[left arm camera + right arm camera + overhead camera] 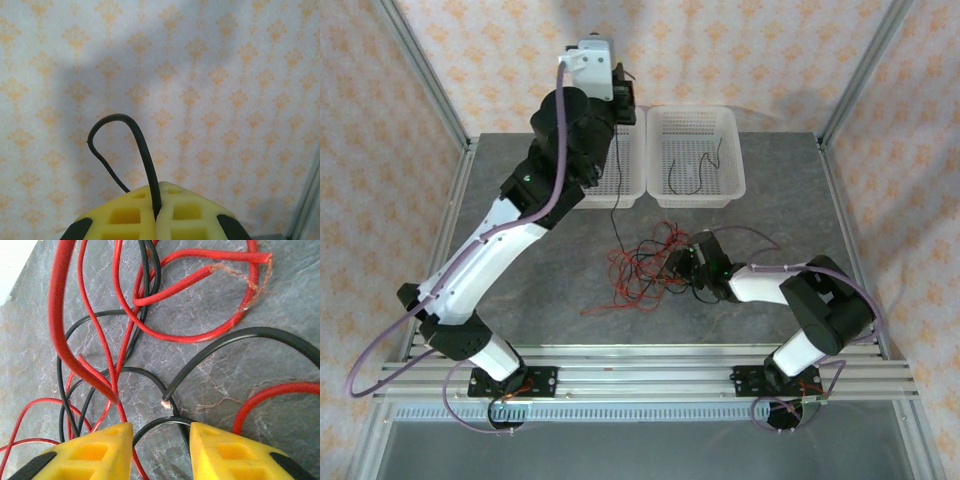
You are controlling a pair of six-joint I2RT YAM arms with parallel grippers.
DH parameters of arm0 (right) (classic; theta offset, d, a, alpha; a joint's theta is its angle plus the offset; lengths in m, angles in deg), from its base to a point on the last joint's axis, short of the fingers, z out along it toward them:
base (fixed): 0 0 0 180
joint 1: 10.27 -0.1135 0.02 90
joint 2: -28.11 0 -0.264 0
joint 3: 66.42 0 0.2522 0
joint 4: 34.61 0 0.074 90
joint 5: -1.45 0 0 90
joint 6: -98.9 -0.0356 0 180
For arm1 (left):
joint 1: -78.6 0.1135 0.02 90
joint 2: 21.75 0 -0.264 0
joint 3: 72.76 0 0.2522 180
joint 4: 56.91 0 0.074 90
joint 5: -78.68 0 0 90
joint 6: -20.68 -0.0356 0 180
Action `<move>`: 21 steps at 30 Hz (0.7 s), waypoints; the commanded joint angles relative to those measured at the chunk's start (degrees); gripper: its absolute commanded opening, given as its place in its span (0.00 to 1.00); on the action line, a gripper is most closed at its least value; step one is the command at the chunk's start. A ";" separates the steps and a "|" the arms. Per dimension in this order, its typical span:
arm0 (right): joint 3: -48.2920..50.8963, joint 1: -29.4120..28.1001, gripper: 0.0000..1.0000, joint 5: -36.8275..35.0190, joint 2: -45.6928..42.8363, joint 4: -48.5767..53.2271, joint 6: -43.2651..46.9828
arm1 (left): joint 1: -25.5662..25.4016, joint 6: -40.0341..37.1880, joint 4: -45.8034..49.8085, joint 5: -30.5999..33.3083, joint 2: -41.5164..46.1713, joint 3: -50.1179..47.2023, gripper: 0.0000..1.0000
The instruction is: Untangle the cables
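Right wrist view puts the right gripper (160,440) low over the table (215,320). Its yellow fingers (102,452) stand partly apart and pinch nothing. One thin black wire (159,422) crosses the gap between them, and just beyond it lies a cut black end (165,401) showing bare copper. Around this, red wires (75,340) and black ones cross each other on the grey surface. From the top view, this gripper sits at the right edge of the tangle (640,268), which lies in the middle of the table, near two white baskets. The right basket (738,160) already has a loose black cable (673,180) inside. The left gripper (156,217) is closed tight on the lifted black cable (142,150), whose end curls over the fingertips. It is raised high above the left basket (632,185), and the cable hangs from it down into the tangle. I judge the step is to free this lifted cable. To do it well, the right gripper should hold down the red wires beside the place where the black one enters, not the black one itself, while the left pulls up slowly. If the whole tangle begins to rise, it is better to stop and take hold at another place.
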State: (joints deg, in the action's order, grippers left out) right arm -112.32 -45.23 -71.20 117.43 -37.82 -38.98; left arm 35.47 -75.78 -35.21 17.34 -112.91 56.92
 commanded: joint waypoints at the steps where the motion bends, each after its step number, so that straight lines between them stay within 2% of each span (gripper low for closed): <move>1: 1.07 0.94 0.35 -4.77 0.72 8.90 1.35 | -0.37 -9.26 -10.61 3.55 -2.81 2.78 0.01; 7: 1.90 1.47 0.35 -4.26 2.23 7.95 1.38 | -0.35 -18.06 -14.10 5.50 -9.93 12.50 0.01; 14: 0.76 1.56 0.38 -1.98 2.61 7.66 2.43 | -0.30 -19.65 -17.82 2.96 -14.04 15.12 0.02; 21: -2.55 1.56 0.56 -2.23 -5.45 14.84 8.19 | 0.02 -21.08 -25.82 0.29 -19.60 15.90 0.02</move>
State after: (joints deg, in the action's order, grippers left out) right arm -113.96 -44.38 -70.63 115.13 -32.22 -34.50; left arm 35.47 -94.91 -55.10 20.05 -129.78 70.93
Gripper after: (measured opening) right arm 0.549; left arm 0.043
